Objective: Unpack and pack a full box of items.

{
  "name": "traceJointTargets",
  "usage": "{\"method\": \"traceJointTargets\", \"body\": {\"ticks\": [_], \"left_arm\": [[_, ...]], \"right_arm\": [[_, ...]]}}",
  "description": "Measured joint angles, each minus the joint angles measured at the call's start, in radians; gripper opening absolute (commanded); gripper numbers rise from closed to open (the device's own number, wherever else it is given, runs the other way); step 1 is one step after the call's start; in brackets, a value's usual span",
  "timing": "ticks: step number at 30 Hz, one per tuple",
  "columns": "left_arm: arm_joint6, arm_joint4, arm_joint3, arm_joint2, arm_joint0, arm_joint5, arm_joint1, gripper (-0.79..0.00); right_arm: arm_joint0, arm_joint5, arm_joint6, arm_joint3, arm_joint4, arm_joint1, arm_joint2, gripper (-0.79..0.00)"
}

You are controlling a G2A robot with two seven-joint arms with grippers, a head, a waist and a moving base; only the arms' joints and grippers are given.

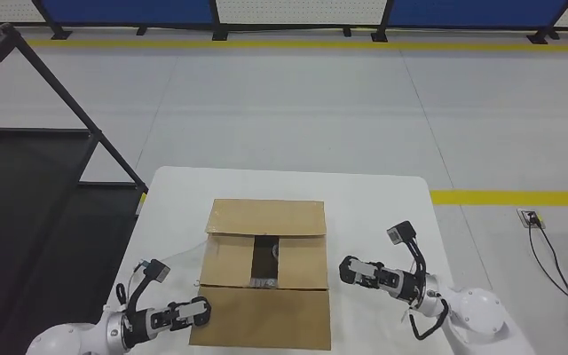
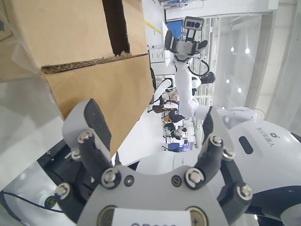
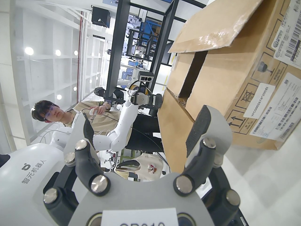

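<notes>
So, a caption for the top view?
Jaws open, left arm and right arm flank a part-open cardboard box on a white table.

Box (image 1: 266, 266): you've got it mid-table (image 1: 382, 204), gap betw. top flaps.
L gripper (image 1: 203, 311): at your box's near-left corner, by near flap (image 1: 266, 318).
R gripper (image 1: 345, 271): just right of box, apart.

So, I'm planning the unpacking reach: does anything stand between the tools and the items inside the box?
Yes. Two inner flaps lie folded over the cardboard box, leaving only a narrow slot. The left tool and right tool sit open beside the box, with nothing visible between them and it.
</notes>
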Motion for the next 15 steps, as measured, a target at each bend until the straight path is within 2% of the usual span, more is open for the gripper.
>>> {"method": "traceJointTargets", "body": {"ticks": [4, 15], "left_arm": [[0.037, 0.043, -0.007, 0.024, 0.000, 0.001, 0.001, 0.000], [0.070, 0.081, -0.001, 0.057, 0.001, -0.029, 0.009, 0.000]], "right_arm": [[0.063, 0.040, -0.056, 0.048, 0.041, -0.016, -0.068, 0.000], [0.257, 0.140, -0.183, 0.208, -0.022, -0.067, -0.257, 0.000]]}}
